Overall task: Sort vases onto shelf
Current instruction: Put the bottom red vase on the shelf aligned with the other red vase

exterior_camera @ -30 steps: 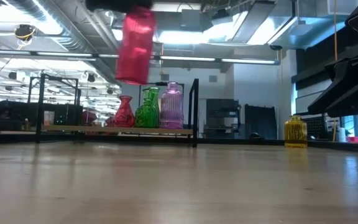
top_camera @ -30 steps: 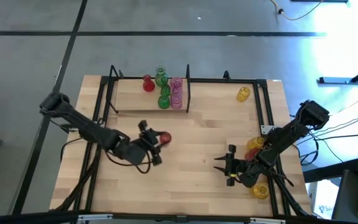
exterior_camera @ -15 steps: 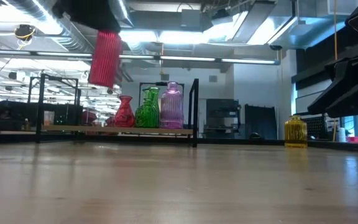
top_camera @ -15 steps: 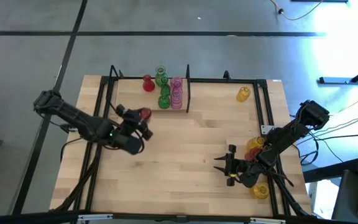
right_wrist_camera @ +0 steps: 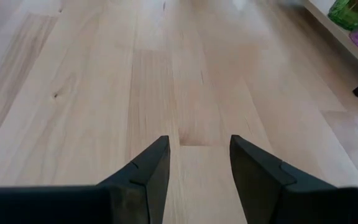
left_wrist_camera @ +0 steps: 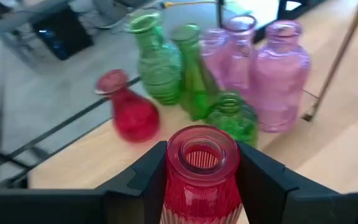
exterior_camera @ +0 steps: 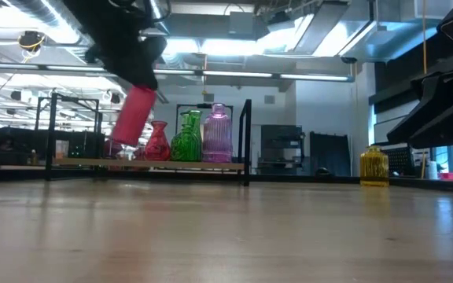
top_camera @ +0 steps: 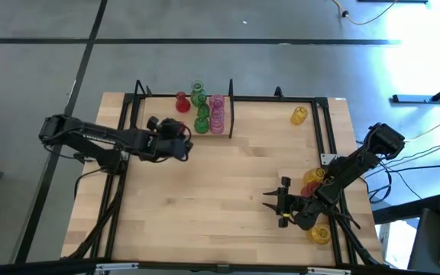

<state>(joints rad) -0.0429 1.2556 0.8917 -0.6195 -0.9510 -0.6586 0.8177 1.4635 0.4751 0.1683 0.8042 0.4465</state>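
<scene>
Left gripper [left_wrist_camera: 201, 180]: clamped on a red ribbed vase [left_wrist_camera: 201, 168], held tilted above the shelf [top_camera: 159, 126], just left of the vases already there.
Shelf vases [top_camera: 202, 111]: red, green, pink, clustered by the divider.
Right gripper [right_wrist_camera: 194, 168]: fingers apart, holding nothing, near right over the table [top_camera: 228, 191].

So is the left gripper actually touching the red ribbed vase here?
Touching. In the left wrist view both dark fingers press against the sides of the red ribbed vase, with no gap. The low view shows the vase hanging tilted from the left gripper, clear of the table.
</scene>
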